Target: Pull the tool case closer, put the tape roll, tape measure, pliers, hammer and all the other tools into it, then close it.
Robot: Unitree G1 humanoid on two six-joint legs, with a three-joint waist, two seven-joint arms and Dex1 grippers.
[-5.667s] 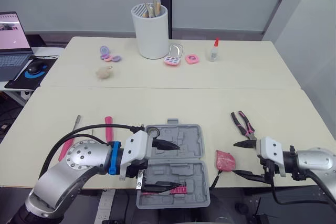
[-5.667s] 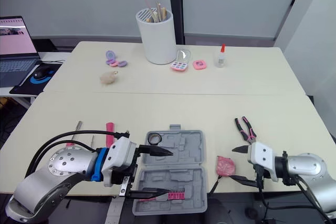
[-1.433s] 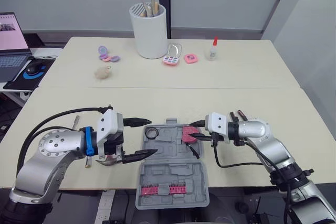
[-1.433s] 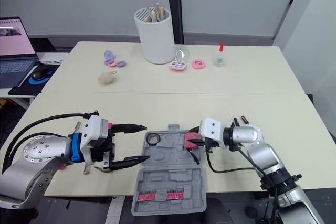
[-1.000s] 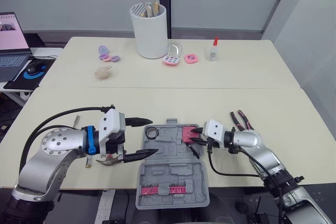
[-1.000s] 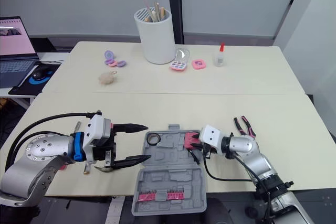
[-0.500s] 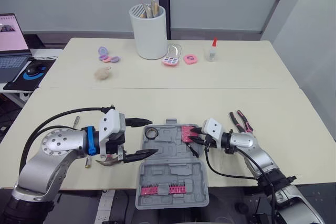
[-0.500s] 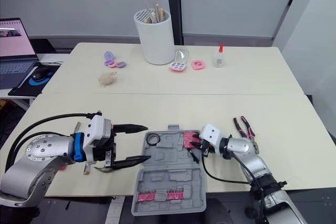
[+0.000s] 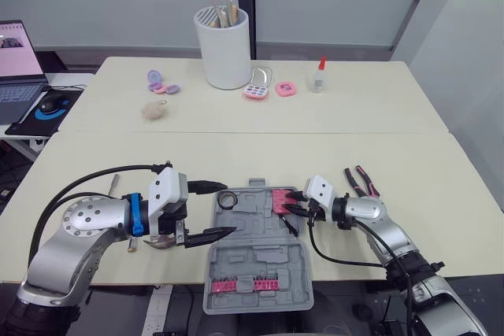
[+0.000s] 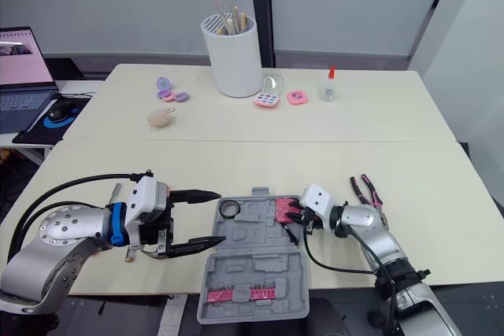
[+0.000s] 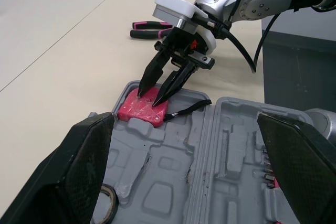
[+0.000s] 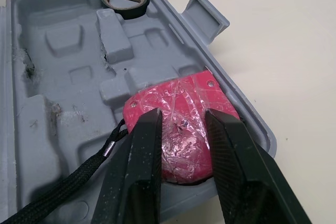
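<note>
The grey tool case [image 9: 256,253] lies open near the table's front edge. A black tape roll [image 9: 228,198] sits in its far left pocket. The pink tape measure [image 12: 184,124] rests in the far right pocket, its black strap trailing across the tray. My right gripper [image 9: 293,204] reaches in from the right, narrowly shut with its fingertips [image 11: 157,98] on the tape measure. My left gripper [image 9: 231,208] stands open over the case's left edge, holding nothing. A hammer head [image 9: 161,241] pokes out beneath it. Pink-handled pliers [image 9: 360,182] lie right of the case.
A row of pink bits [image 9: 244,283] sits in the case's near half. A thin metal tool [image 9: 115,181] lies at the left. A white holder [image 9: 225,46], a glue bottle [image 9: 319,76], small pink and purple cases and a fluffy ball stand at the back. A laptop sits far left.
Earlier the right gripper carried the tape measure from the table into the case, and the left gripper moved left off the case. Over the last second both hardly moved.
</note>
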